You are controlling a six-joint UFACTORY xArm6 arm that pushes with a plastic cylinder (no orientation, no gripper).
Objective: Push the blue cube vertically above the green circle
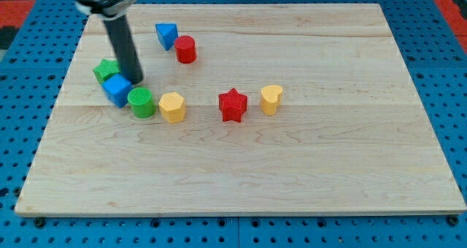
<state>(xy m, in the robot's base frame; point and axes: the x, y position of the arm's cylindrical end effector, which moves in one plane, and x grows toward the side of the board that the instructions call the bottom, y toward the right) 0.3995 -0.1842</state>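
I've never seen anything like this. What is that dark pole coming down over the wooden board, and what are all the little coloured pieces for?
The pole is the end of a robot arm. It has no hand, only a straight rod, and it holds nothing: it shoves pieces along by sliding its tip across the wooden board. There is just one picture, from a camera looking down at the board at a slant.

On the board lie small toy blocks. At the view's left sit a green star, a blue cube and a green circle, bunched close together. The tip stands right beside the blue cube, at its upper right, just above the green circle. Farther right are a yellow hexagon, a red star and a yellow heart. Near the top are a blue triangle and a red cylinder.
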